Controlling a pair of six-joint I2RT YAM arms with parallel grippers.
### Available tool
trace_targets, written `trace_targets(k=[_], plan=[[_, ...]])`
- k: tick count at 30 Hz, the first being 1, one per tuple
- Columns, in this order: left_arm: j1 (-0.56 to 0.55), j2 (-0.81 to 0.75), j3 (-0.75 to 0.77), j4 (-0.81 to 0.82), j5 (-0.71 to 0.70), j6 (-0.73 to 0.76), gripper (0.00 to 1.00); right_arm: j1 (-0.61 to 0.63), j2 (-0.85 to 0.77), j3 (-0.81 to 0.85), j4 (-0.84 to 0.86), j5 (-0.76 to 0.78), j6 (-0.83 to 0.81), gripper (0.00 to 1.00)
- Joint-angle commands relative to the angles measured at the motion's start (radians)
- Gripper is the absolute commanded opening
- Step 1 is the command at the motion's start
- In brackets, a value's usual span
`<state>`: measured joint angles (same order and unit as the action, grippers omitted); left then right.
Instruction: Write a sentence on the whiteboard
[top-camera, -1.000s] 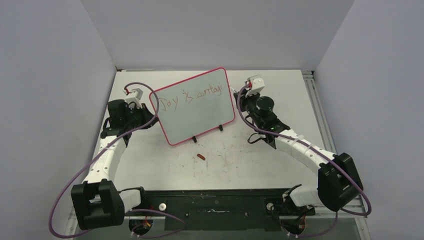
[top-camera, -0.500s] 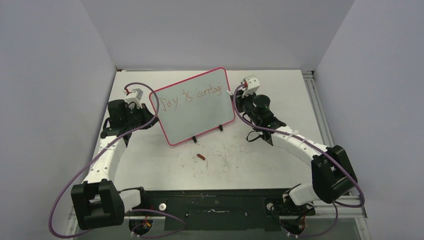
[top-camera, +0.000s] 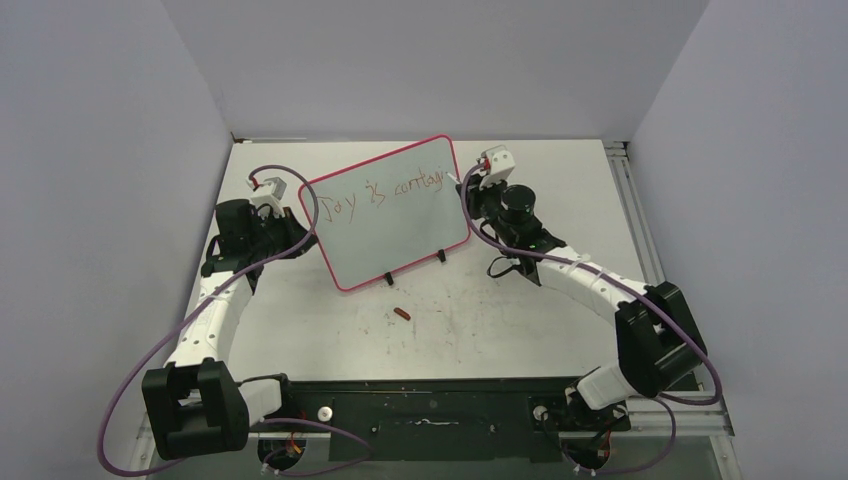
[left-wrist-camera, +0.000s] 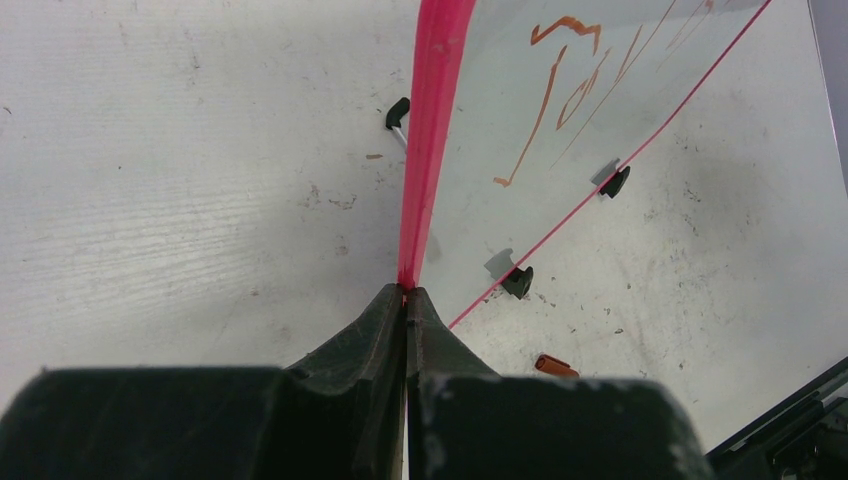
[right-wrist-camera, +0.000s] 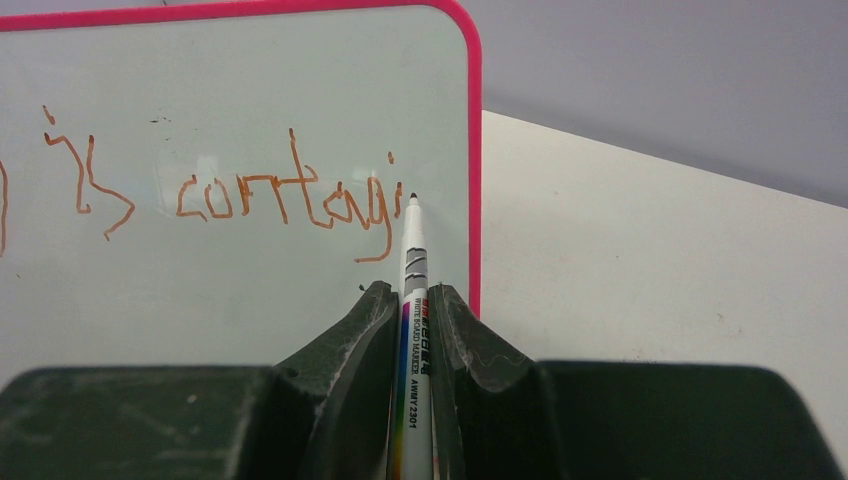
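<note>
Top view: whiteboard (top-camera: 395, 225) stood tilted on the table (top-camera: 520, 330), far centre, between the two arms, resting on its black feet (top-camera: 388, 278). The sentence (top-camera: 390, 192) ran along the board's upper edge in thin reddish-brown handwriting, reading roughly "Joy is contagi". Left gripper (top-camera: 303, 224) was at the board's left edge and right gripper (top-camera: 468, 192) at its upper right corner. A small red-brown piece (top-camera: 401, 314) lay on the table in front of the board, apart from it; too small to identify. Left wrist view: the left jaws were clamped tight on the board's pink-red frame (left-wrist-camera: 430, 130), seen edge-on, with the letter "J" visible on the board face to the right. The small orange-brown piece showed near the bottom, on the table. Right wrist view: the right jaws were closed around a whiteboard marker (right-wrist-camera: 413, 262), held pointing at the board. Its dark tip sat just right of the last "i", just inside the frame's right side. Could not tell whether the tip touched the surface.
</note>
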<state>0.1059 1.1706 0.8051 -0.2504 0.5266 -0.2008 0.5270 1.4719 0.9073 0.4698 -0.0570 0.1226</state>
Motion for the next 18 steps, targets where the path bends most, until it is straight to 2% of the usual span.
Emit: trace_targets(k=[1, 18], plan=[[-0.007, -0.007, 0.045, 0.004, 0.016, 0.014, 0.00, 0.013, 0.024, 0.058, 0.072, 0.001, -0.014, 0.05], [-0.012, -0.009, 0.043, 0.004, 0.017, 0.012, 0.00, 0.031, 0.043, 0.057, 0.100, 0.095, -0.032, 0.05]])
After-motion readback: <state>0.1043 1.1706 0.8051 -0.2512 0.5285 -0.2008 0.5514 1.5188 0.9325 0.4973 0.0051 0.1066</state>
